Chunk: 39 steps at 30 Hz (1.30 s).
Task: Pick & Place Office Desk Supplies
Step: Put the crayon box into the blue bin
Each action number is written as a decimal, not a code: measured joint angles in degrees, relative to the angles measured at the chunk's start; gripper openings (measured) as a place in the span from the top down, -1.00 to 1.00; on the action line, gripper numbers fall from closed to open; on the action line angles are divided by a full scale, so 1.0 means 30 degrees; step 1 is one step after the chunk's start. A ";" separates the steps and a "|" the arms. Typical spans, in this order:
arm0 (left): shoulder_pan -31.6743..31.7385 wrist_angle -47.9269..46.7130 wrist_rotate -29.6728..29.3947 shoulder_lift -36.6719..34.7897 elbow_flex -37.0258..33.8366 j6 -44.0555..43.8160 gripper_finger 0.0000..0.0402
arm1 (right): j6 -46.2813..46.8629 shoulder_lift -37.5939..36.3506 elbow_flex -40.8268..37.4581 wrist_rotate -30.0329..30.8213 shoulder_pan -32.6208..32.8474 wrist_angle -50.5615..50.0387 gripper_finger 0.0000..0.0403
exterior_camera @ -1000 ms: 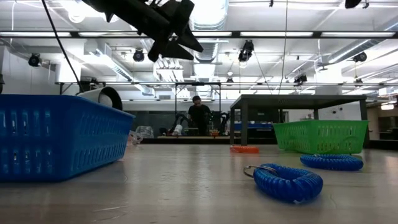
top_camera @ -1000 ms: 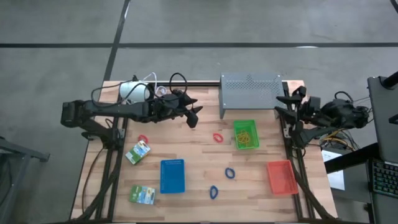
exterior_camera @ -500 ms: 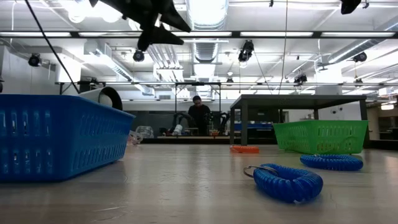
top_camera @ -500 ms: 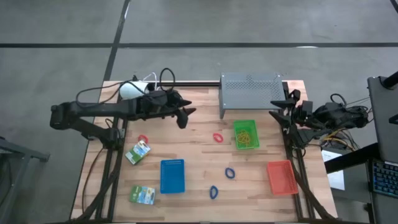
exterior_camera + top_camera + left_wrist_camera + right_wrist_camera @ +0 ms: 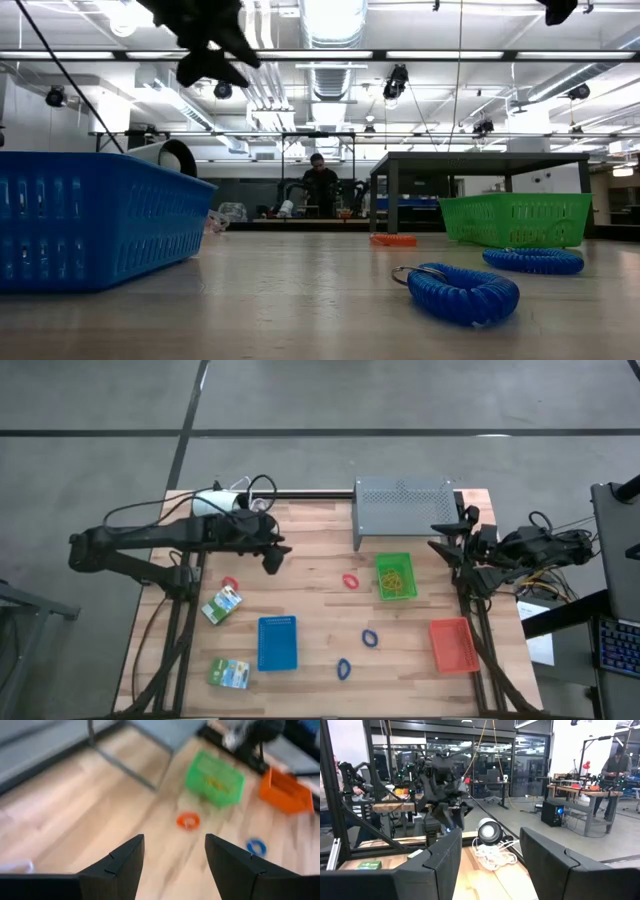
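Observation:
My left gripper [image 5: 272, 557] hangs open above the table's far-left part, touching nothing; in the low view it shows high up [image 5: 205, 40]. Its wrist view [image 5: 174, 840] looks at a red loop [image 5: 188, 821] and a blue loop [image 5: 256, 846] lying flat on the wood. A second red loop [image 5: 231, 582], two blue loops [image 5: 369, 637] [image 5: 343, 669] and two green-and-white packets [image 5: 222, 604] [image 5: 229, 673] lie loose on the table. Yellow rubber bands [image 5: 394, 579] sit in the green tray [image 5: 409, 560]. My right gripper [image 5: 440, 538] waits open at the table's right edge.
A blue tray [image 5: 277, 642] stands near the table's near side and an orange tray [image 5: 452, 644] at its near right. The grey perforated stand [image 5: 403, 510] and the white cylinder [image 5: 215, 505] with its cable take up the far edge. Bare wood lies in the middle.
My left gripper has drawn back toward the table's left edge, away from the grey stand, and stayed open and high. My right gripper has edged a little inward over the table's right edge. The loose items have not moved.

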 joint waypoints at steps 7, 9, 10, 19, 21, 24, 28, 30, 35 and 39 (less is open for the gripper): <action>0.0000 -0.1789 0.5827 -0.0215 0.0000 -0.1084 -0.08 | -0.0003 -0.0019 0.0000 0.0007 0.0000 -0.0008 0.01; -0.0007 -0.2528 0.6712 -0.0220 0.0008 -0.1687 -0.08 | 0.0000 -0.0015 0.0000 0.0009 0.0000 -0.0025 0.01; -0.0007 -0.3026 0.6786 -0.0223 0.0008 -0.1998 -0.08 | 0.0000 -0.0015 0.0000 0.0015 -0.0001 -0.0022 0.01; 0.0348 -0.7378 0.7088 -0.0223 -0.0036 -0.2791 -0.08 | -0.0007 -0.0015 0.0000 0.0015 -0.0001 -0.0022 0.01; 0.0529 -0.7355 0.7095 -0.0223 -0.0147 -0.2842 -0.08 | -0.0004 -0.0015 0.0000 0.0015 0.0000 -0.0022 0.01; 0.0769 -0.7347 0.7884 -0.0136 -0.0153 -0.2842 -0.08 | -0.0005 -0.0015 0.0000 0.0029 0.0000 -0.0022 0.01; 0.1492 -0.7442 1.0323 -0.0084 -0.0180 -0.2750 -0.08 | -0.0007 -0.0015 0.0000 0.0029 -0.0002 -0.0015 0.01; 0.1900 -0.7418 1.1593 -0.0083 -0.0468 -0.2551 -0.08 | -0.0007 -0.0015 0.0000 0.0029 0.0000 -0.0015 0.01; 0.3107 -0.7646 1.2243 0.0070 -0.1878 -0.2186 -0.08 | -0.0007 -0.0015 0.0000 0.0029 -0.0003 -0.0015 0.01; 0.4360 -0.8997 1.3466 0.0139 -0.3078 -0.1894 -0.08 | -0.0007 -0.0015 0.0000 0.0028 0.0000 -0.0015 0.01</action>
